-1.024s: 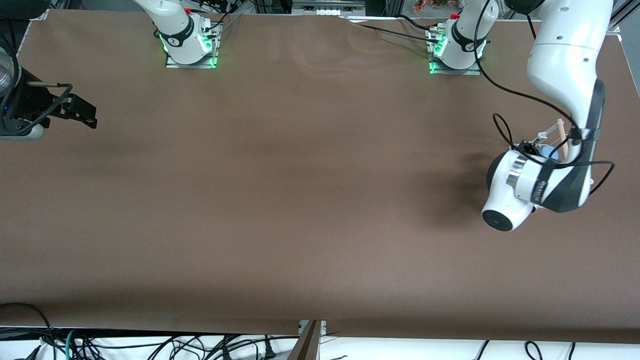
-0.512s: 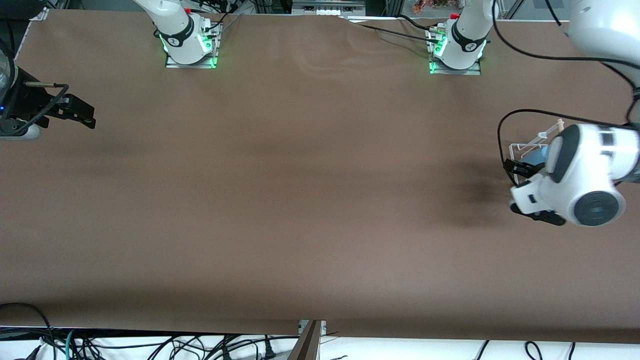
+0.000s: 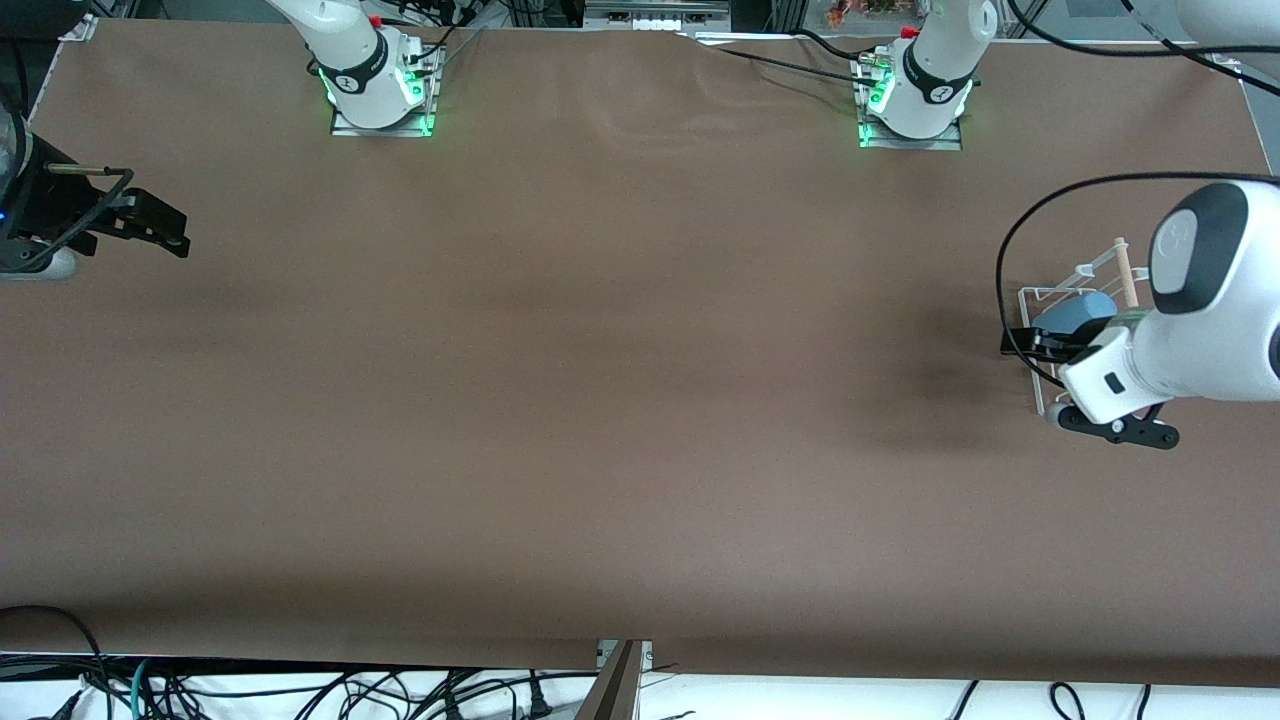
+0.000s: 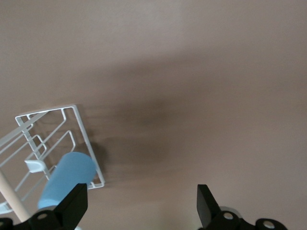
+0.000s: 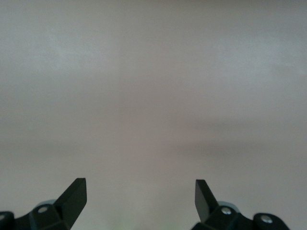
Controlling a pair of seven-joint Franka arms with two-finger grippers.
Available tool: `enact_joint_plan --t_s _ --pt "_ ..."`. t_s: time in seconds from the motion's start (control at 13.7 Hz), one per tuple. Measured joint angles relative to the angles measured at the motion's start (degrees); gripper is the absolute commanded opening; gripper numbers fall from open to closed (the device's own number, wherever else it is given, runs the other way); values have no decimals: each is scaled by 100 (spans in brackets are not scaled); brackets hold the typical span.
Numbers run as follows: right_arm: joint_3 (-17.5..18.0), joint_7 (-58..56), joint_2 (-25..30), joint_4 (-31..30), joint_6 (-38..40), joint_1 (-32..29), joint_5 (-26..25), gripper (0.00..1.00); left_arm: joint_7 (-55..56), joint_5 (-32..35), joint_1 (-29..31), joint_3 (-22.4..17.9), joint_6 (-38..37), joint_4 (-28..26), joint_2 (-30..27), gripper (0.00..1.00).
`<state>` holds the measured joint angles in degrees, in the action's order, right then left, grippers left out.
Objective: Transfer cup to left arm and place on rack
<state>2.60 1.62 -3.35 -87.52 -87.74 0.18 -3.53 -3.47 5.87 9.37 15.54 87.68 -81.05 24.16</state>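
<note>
The light-blue cup lies tilted on the white wire rack near the left arm's end of the table, beside the wooden dowel. My left gripper hangs by the rack's corner, open and empty. In the left wrist view the cup and the rack sit beside one finger of the left gripper, not between the fingers. My right gripper waits open and empty over the right arm's end of the table. Its wrist view shows only bare table past the right gripper.
A long black cable loop hangs from the left arm over the rack. The brown table spreads wide between the two arms. My two arm bases stand at opposite ends of the table.
The left arm's hand has turned but still hangs by the rack, partly hiding the cup. The right gripper has barely moved.
</note>
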Motion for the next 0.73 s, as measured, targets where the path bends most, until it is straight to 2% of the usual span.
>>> enact_joint_plan --t_s 0.22,0.44,0.66,0.73 --pt "0 0 -1 -1 0 0 2 100 318 -68 -42 279 124 -255 -522 100" --pt "0 0 -1 -1 1 0 4 100 330 -256 -204 195 464 -714 -1230 100" --pt "0 0 -1 -1 1 0 5 100 340 -531 -792 -778 696 -897 -1696 100" --pt "0 0 -1 -1 1 0 5 100 340 -571 -866 -971 816 -925 -1780 100"
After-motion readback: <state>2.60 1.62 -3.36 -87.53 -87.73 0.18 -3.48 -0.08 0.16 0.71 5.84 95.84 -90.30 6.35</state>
